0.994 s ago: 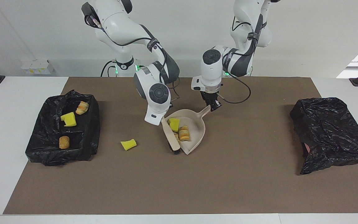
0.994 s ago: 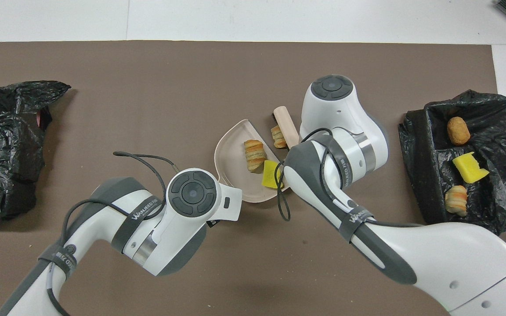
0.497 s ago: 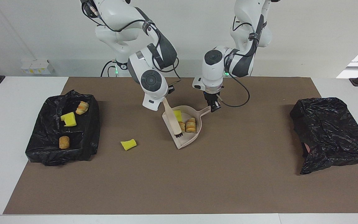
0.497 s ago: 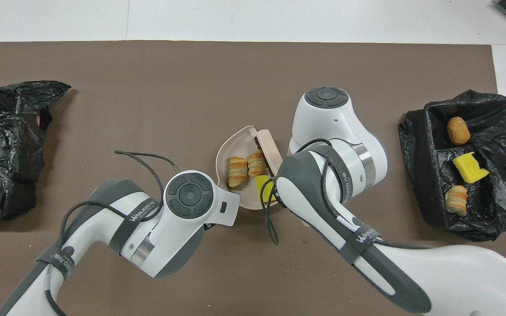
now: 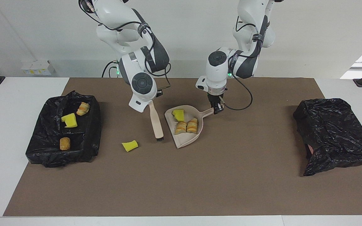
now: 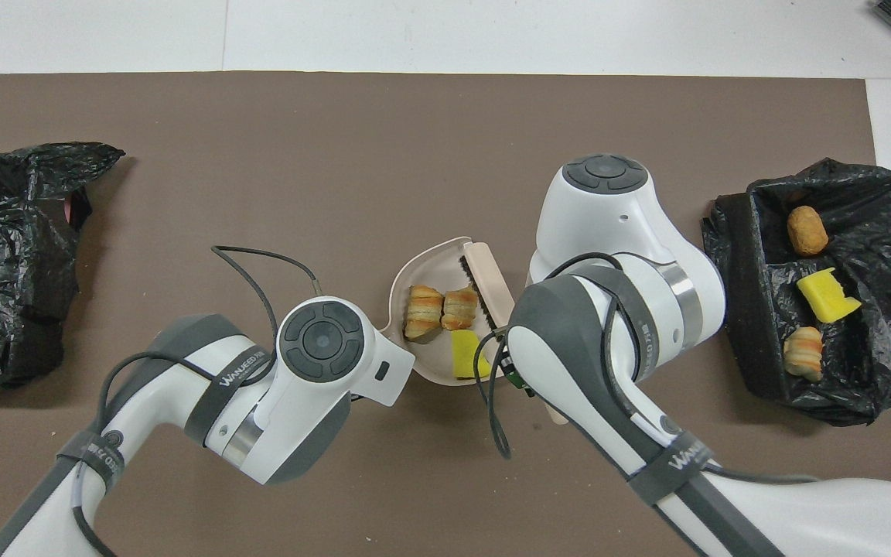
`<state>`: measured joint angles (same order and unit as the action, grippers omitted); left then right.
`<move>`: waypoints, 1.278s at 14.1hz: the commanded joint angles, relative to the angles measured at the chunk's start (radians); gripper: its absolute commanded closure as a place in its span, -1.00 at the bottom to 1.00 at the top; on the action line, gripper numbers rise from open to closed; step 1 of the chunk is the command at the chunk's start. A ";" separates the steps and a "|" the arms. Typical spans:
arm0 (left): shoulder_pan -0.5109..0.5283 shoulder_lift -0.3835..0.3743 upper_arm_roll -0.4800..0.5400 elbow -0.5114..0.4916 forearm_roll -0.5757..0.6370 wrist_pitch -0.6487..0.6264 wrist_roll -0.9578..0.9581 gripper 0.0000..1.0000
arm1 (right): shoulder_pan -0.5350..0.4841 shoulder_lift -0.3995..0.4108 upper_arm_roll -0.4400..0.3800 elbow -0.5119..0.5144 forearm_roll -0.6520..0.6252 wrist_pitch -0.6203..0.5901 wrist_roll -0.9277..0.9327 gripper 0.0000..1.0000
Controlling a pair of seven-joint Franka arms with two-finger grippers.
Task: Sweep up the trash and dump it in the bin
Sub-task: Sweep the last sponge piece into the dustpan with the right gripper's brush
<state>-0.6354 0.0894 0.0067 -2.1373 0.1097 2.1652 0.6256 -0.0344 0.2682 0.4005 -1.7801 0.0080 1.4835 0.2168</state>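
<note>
Dustpan loaded in my left gripper, brush hanging from my right.

My left gripper point(image 5: 217, 109) is clamped on the handle of the beige dustpan point(image 5: 185, 125), which sits mid-table and carries three pieces of trash: one yellow foam chunk point(image 5: 178, 115) and two bread-like pieces point(image 5: 187, 126) side by side. My right gripper point(image 5: 149, 103) grips the top of the brush point(image 5: 156, 121), which hangs bristles-down just beside the pan's open edge, toward the right arm's end. A yellow scrap point(image 5: 129, 146) lies loose on the brown mat point(image 5: 181, 185) between the brush and the open black-lined bin point(image 5: 83, 142), which holds three more scraps point(image 5: 71, 121). A crumpled black bag point(image 5: 335, 135) sits at the left arm's end.
</note>
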 commanded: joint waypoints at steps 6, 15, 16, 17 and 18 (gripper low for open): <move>-0.012 -0.019 -0.001 0.017 -0.002 -0.128 -0.072 1.00 | -0.177 -0.118 0.014 -0.120 -0.198 0.203 -0.065 1.00; -0.030 -0.022 -0.001 0.013 -0.002 -0.148 -0.093 1.00 | -0.165 -0.067 0.021 -0.255 -0.295 0.314 -0.016 1.00; -0.030 -0.022 -0.001 0.010 -0.002 -0.139 -0.093 1.00 | -0.133 -0.070 0.021 -0.265 -0.274 0.307 -0.023 1.00; -0.029 -0.025 -0.001 0.001 -0.002 -0.128 -0.092 1.00 | -0.092 -0.078 0.021 -0.265 -0.234 0.291 -0.034 1.00; -0.029 -0.028 -0.001 -0.009 -0.002 -0.119 -0.087 1.00 | -0.044 -0.079 0.021 -0.260 -0.185 0.278 -0.036 1.00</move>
<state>-0.6494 0.0850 -0.0023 -2.1111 0.1086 2.0301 0.5373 -0.1492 0.2079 0.4149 -2.0301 -0.2409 1.7888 0.1905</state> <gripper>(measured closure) 0.683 0.736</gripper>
